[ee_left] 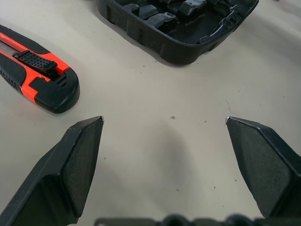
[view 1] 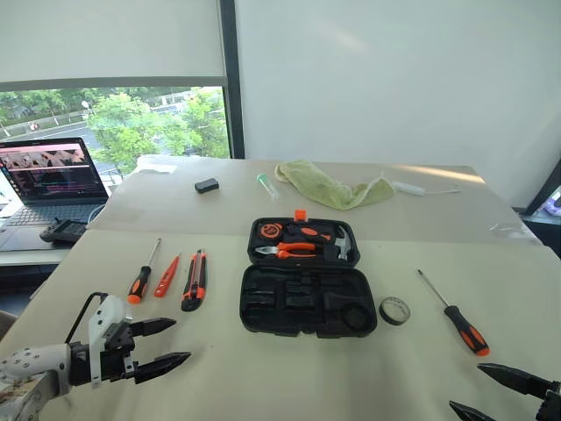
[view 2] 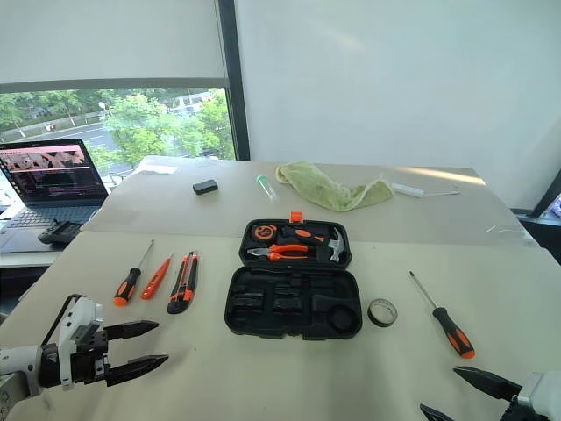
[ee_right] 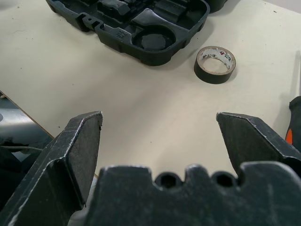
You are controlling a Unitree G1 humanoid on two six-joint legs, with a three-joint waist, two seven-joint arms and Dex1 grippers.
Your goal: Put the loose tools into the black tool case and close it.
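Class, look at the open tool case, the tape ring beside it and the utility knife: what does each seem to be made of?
Tool case: moulded black plastic, matte, judging by its formed slots.
Tape ring: dark wound tape, probably vinyl, on a pale printed core.
Utility knife: hard orange and black plastic, with a ribbed slider.

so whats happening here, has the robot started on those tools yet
Not yet. The black tool case lies open on the table, its near half's slots empty. Two screwdrivers and the utility knife lie to its left; the tape ring and another long screwdriver lie to its right. The left end effector and right end effector hover open near the table's front edge, holding nothing.
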